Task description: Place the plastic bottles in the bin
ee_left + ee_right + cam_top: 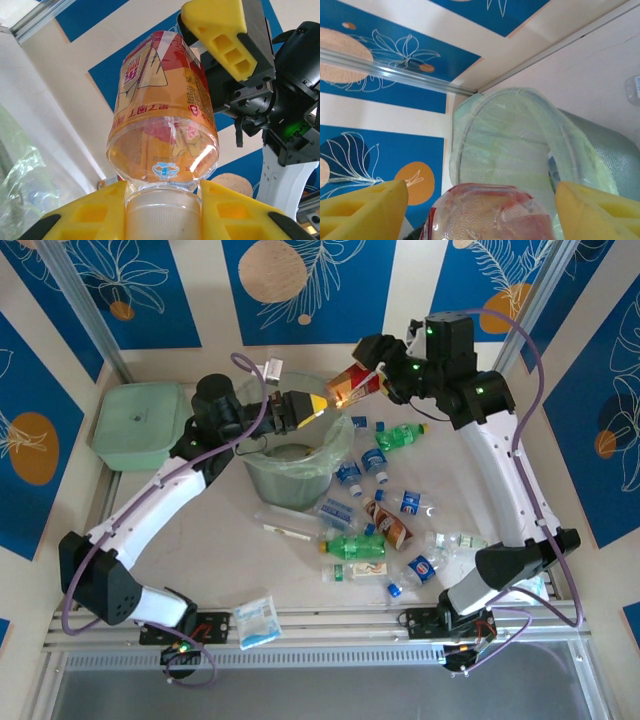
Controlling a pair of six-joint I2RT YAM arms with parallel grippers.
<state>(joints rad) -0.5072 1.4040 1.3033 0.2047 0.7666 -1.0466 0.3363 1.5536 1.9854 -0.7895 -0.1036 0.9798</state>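
Robot lab cell: alu frame (330, 626), blue printed wall panels (140, 290).

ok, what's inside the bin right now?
Through the bin opening: the clear bag liner and a dim greenish floor, and a blue-labelled bottle by the liner's edge. The left arm and the orange bottle it holds cover the far side, so that part can't be judged.

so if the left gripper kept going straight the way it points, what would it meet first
The orange-labelled bottle that it already clamps by the cap, and then, probably just beyond, the right gripper at the bottle's base.
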